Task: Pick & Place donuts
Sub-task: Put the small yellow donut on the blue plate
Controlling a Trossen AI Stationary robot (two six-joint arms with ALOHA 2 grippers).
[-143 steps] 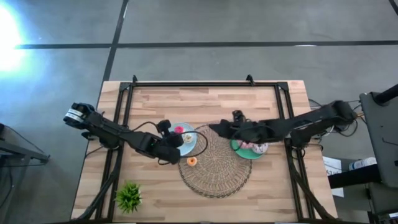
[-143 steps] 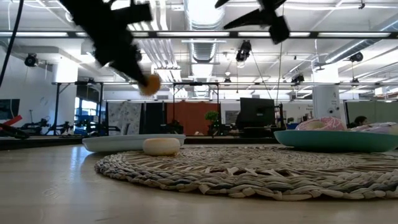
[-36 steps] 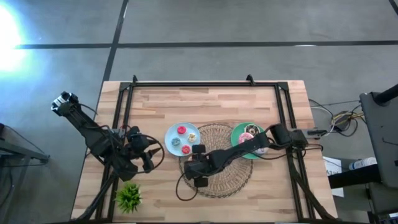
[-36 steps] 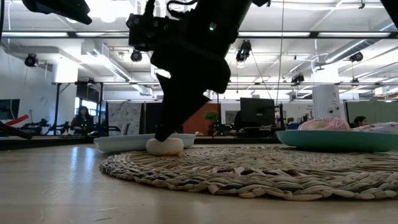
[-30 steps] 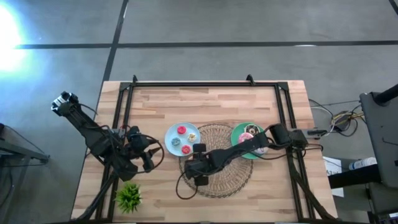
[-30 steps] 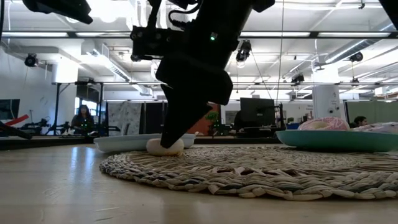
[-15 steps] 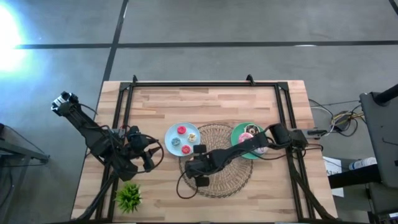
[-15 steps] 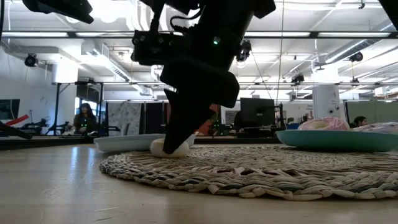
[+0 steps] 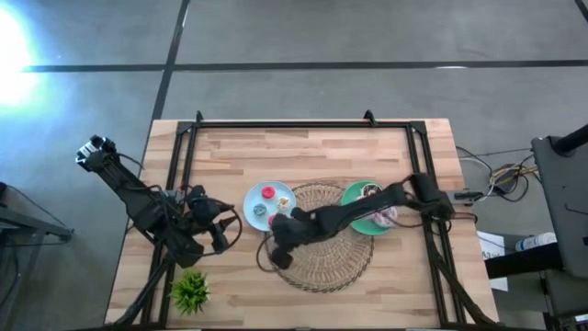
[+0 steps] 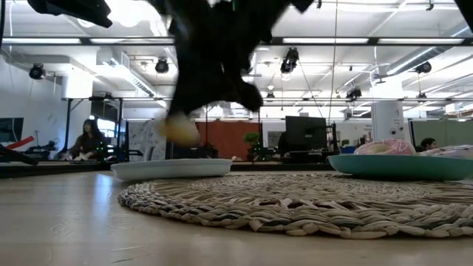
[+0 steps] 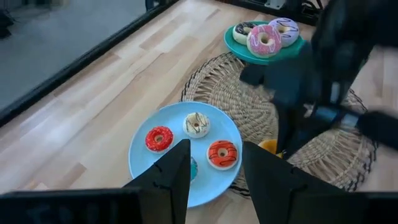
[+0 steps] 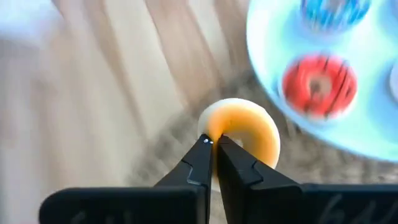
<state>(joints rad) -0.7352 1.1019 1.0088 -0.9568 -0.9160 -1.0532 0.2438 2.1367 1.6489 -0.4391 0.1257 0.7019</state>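
right gripper (image 12: pixel 212 144) pinched shut on small orange donut (image 12: pixel 241 134), held above mat (image 9: pixel 322 253) beside blue plate (image 9: pixel 253 196) | donut looked light, stiff, smooth: rim pinch best | left gripper (image 11: pixel 214 163) open, waited near table's left edge

1. The right arm reaches from the table's 3 o'clock edge toward its centre, stretched low and long.
2. The right gripper (image 9: pixel 278 241) hangs above the table surface, its fingers (image 12: pixel 200 163) pinched nearly together.
3. The left arm waits folded at about 8 o'clock; the left gripper (image 11: pixel 214 171) has its fingers spread apart.
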